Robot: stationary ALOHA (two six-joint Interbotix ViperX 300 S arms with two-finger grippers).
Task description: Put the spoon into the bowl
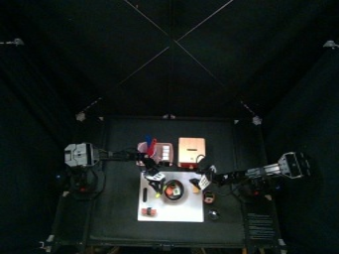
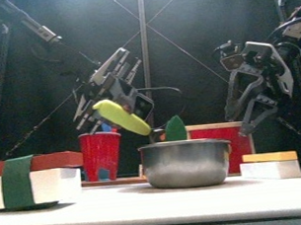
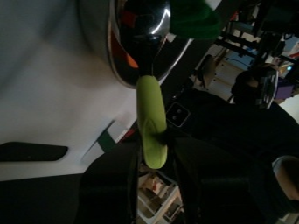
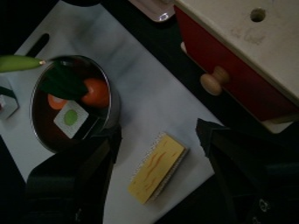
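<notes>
We are seeing the spoon (image 2: 123,118) pinched in the left gripper (image 2: 106,106), hanging tilted in the air just above and behind the left part of the bowl's (image 2: 187,164) rim; its head is already in the bowl's opening. In the left wrist view the spoon (image 3: 151,131) is sticking out toward the bowl (image 3: 138,39), with its tip close to the shiny wall. The right gripper (image 2: 250,86) is hanging high at the right side with its jaws spread and nothing between them. Around the bowl many things are standing: a red cup (image 2: 102,153) just behind its left side, a red box (image 2: 222,138) behind its right side, a white block with a green band and a red top (image 2: 34,182) at the front left, and a small yellow and white block (image 2: 272,164) at the right. In the right wrist view the bowl (image 4: 70,101) is already holding an orange round thing (image 4: 96,91) and a white card with a green spot (image 4: 72,117), and the yellow block (image 4: 158,164) is lying on the white mat (image 4: 152,87) near it. A green tip (image 2: 176,128) is showing above the rim in the front view, but we cannot tell what it is. The top view is small, but we can make out the bowl and the things around it.
</notes>
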